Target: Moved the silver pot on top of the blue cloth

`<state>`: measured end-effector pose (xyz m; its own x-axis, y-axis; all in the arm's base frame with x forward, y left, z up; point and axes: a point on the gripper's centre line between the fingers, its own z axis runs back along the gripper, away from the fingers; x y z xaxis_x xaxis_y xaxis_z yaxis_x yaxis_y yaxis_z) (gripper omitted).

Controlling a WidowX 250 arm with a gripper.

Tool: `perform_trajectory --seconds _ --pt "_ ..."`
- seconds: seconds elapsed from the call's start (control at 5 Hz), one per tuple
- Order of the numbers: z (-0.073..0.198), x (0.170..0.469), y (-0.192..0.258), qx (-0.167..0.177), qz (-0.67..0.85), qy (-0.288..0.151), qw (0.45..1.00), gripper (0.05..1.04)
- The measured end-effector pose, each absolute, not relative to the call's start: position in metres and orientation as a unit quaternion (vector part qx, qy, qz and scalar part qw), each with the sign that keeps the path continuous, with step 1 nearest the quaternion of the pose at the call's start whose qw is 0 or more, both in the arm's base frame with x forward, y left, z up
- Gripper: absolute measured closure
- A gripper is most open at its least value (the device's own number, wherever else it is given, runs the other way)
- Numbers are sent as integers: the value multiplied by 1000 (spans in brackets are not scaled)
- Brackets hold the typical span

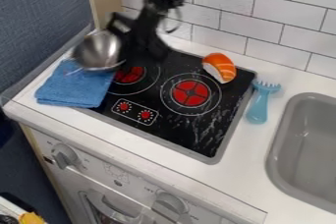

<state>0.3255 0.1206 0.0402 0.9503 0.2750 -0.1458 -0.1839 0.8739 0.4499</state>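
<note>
Okay so the blue cloth (76, 86) is at 9 o'clock, and the silver pot (97, 51) sits up around 10, tilted and overlapping the cloth's far edge. The end effector (131, 46) is right by its rim at 11, can't tell if it's clenched or released. Looks like the placing step to me, so next: bring the pot toward 7 o'clock, level it, let go

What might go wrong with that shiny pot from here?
The silver pot overlaps only the back part of the blue cloth in this view, so it might settle partly off it. The tool is very close to the pot, so moving away could nudge it. The cloth also overlaps the stovetop, perhaps making an uneven base.
</note>
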Motion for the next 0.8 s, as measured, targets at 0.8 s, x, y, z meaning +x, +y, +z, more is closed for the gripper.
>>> perform_trajectory --seconds 0.8 --pt "28 289 156 191 212 130 950 1005"
